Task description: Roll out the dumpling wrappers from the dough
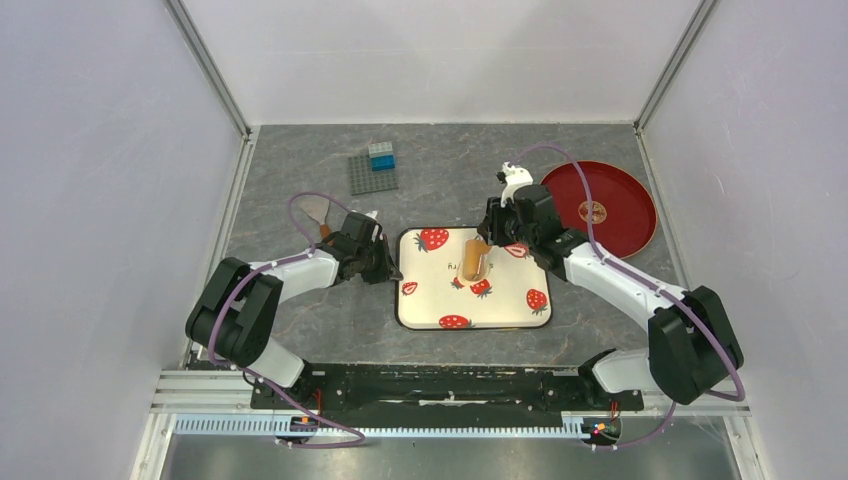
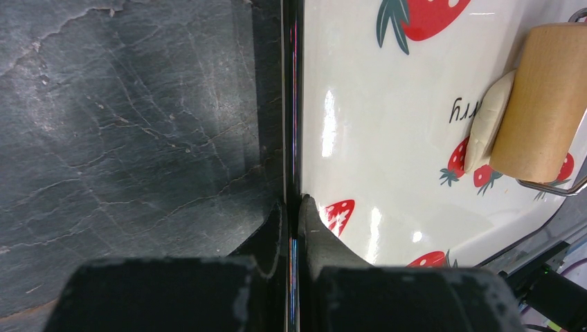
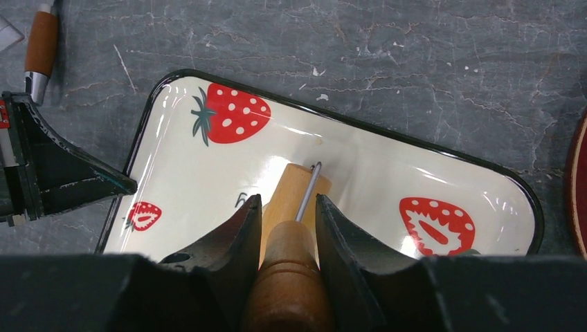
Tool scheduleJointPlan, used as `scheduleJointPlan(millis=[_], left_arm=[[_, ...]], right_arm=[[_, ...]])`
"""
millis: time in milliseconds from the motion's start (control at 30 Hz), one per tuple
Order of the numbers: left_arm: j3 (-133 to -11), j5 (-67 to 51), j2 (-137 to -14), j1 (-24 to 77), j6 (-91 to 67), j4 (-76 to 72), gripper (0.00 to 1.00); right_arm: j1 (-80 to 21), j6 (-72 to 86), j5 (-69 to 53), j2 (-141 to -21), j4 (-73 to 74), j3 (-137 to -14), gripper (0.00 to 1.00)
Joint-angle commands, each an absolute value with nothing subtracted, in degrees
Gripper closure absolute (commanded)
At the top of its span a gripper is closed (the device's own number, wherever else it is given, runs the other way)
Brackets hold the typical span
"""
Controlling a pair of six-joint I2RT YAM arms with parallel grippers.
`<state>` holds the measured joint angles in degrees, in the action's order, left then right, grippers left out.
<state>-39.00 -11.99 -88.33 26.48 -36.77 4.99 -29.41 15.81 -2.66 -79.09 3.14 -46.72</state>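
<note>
The dough is a pale cream lump on the strawberry-print tray, pressed under the near edge of the tan wooden roller. My right gripper is shut on the roller's brown wooden handle, and the roller barrel rests on the tray's middle. My left gripper is shut on the tray's black left rim and shows at the tray's left edge in the top view. No flat dumpling wrappers are in view.
A red round plate lies at the back right. A grey studded baseplate with a blue brick is at the back. A scraper with a brown handle lies left of the tray, behind my left arm.
</note>
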Motion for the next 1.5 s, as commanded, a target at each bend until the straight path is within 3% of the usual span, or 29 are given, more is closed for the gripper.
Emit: scheduleJointPlan(millis=[0, 533, 1467], left_arm=[[-36.4, -5.8, -92.1, 27.2, -35.2, 12.0, 0.98], [-36.5, -5.8, -92.2, 27.2, -35.1, 12.0, 0.98], [-36.6, -5.8, -92.3, 27.3, -35.1, 12.0, 0.98]], right_arm=[[-31.6, 19.4, -7.4, -83.6, 19.4, -39.4, 1.00], [-33.4, 17.9, 7.3, -82.9, 24.7, -38.9, 1.00], [-35.6, 25.3, 5.1, -80.2, 15.8, -29.1, 1.00]])
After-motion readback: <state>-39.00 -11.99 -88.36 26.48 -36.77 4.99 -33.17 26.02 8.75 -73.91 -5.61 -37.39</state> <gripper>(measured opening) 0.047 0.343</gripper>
